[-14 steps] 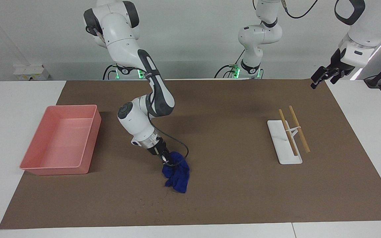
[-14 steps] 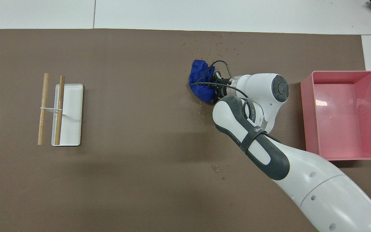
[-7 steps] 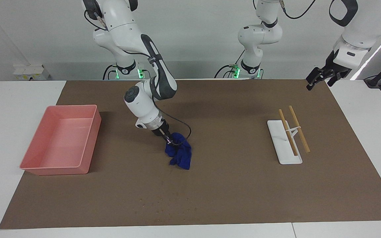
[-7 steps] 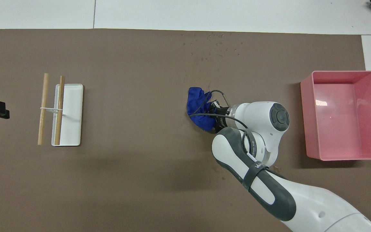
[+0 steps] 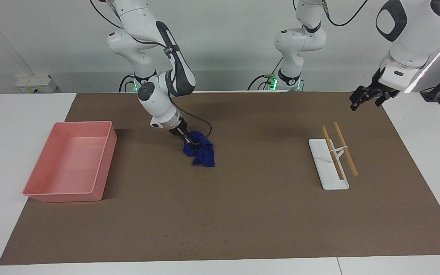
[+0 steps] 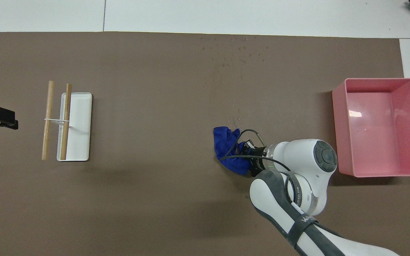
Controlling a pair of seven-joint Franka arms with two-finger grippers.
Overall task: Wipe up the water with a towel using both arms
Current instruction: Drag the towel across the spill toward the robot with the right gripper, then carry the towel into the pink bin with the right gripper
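- Blue towel [image 5: 200,151] bunched on the brown mat [image 5: 266,214], beside the pink tray [image 5: 67,194].
- Clamped in right gripper [image 5: 186,141] (fingers pinched on cloth).
- Left gripper [image 5: 365,99] spread wide, holding nothing, above the mat's corner.
- No readable writing.

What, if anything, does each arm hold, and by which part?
The right gripper holds the blue towel by its bunched top edge, the rest lying on the mat. The left gripper holds nothing.
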